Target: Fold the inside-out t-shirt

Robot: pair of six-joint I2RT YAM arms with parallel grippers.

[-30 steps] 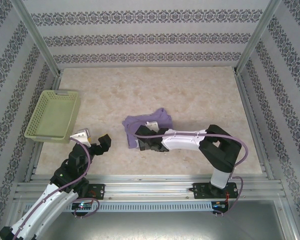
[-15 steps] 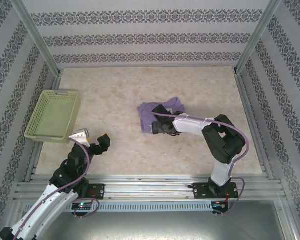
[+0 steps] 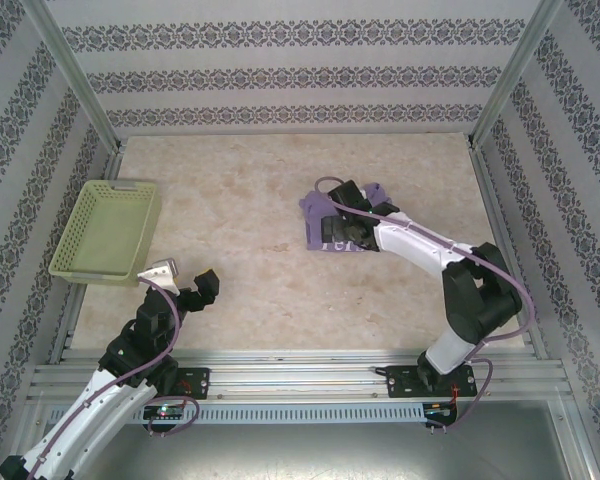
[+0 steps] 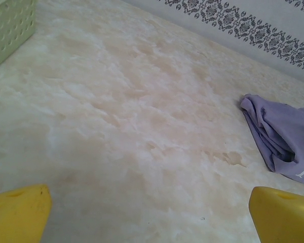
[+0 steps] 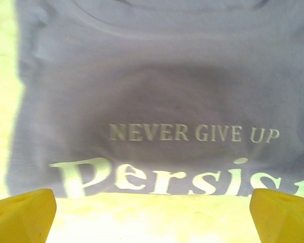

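Observation:
The inside-out t-shirt [image 3: 317,214] is a small folded lavender bundle right of the table's middle. In the right wrist view the t-shirt [image 5: 152,86] lies flat with white "NEVER GIVE UP" and "Persist" lettering facing up, its near fold edge just beyond my fingertips. My right gripper [image 3: 343,222] hovers over it, open, with bare table between the yellow fingertips [image 5: 25,212]. My left gripper [image 3: 187,280] rests open near the front left, far from the shirt [image 4: 283,134], with nothing between its yellow fingertips [image 4: 17,212].
A yellow-green mesh basket [image 3: 105,230] sits at the left edge, its corner [image 4: 7,25] in the left wrist view. Patterned walls and metal rails enclose the marbled table [image 3: 240,190].
The right arm has swung right and toward the back, and the folded shirt has slid with it from the table's middle. The left arm has not moved.

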